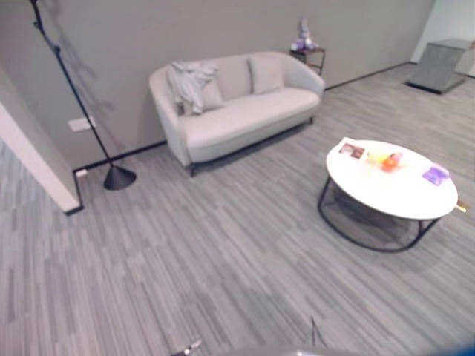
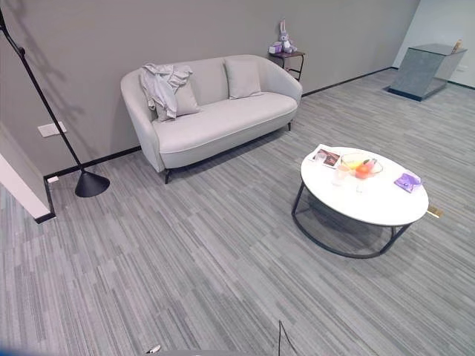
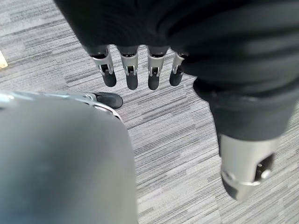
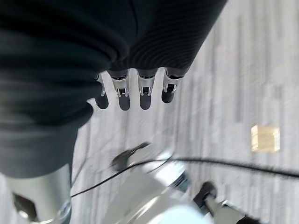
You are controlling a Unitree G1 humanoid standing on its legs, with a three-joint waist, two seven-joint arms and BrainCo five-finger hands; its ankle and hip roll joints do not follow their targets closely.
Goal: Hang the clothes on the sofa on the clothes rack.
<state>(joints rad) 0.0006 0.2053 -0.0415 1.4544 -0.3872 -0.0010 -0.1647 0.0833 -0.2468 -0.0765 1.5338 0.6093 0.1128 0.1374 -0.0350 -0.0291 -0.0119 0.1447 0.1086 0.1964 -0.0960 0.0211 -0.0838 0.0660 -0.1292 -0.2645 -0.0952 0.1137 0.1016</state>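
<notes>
A pale grey garment [image 2: 163, 87] was seen draped over the backrest at the left end of a light sofa [image 2: 215, 119], at about 11 o'clock in the room. A black pole stand [image 2: 52, 119] was placed at about 10 o'clock beside the wall. A round white coffee table carrying small items was set at 2 o'clock. The left robot hand [image 3: 140, 70] and the right robot hand [image 4: 135, 88] were held over the floor [image 2: 208, 259], fingers straight and spread, nothing grasped.
</notes>
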